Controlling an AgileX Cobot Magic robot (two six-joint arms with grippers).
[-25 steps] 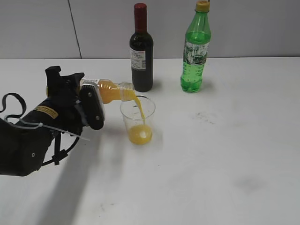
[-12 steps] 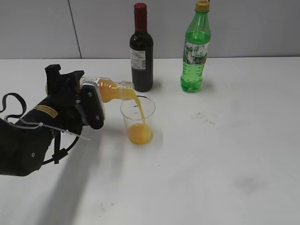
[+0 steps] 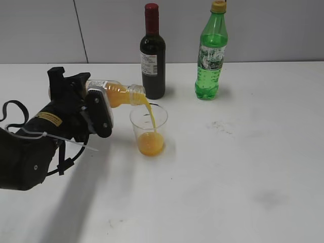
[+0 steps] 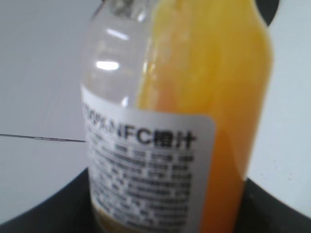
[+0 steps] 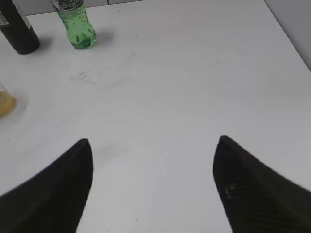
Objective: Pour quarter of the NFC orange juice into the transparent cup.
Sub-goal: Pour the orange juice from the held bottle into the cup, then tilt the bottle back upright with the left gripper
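Observation:
My left gripper (image 3: pixel 93 106) is shut on the NFC orange juice bottle (image 3: pixel 114 94) and holds it tipped almost level, mouth to the right over the transparent cup (image 3: pixel 149 129). A thin orange stream falls from the mouth into the cup, which stands on the table with juice in its bottom third. The left wrist view is filled by the bottle (image 4: pixel 175 121) and its white-and-black label, juice lying along one side. My right gripper (image 5: pixel 153 145) is open and empty above bare table; it does not show in the exterior view. The cup's edge shows at the right wrist view's left border (image 5: pixel 4 104).
A dark wine bottle (image 3: pixel 152 53) stands just behind the cup, a green plastic bottle (image 3: pixel 211 53) to its right. Both also show at the top left of the right wrist view: the wine bottle (image 5: pixel 19 29) and the green bottle (image 5: pixel 77 24). The white table (image 3: pixel 243 167) has faint smudges.
The juice level in the cup has risen. The bottle's mouth end has lifted slightly and the stream has thinned. The right gripper has not visibly moved.

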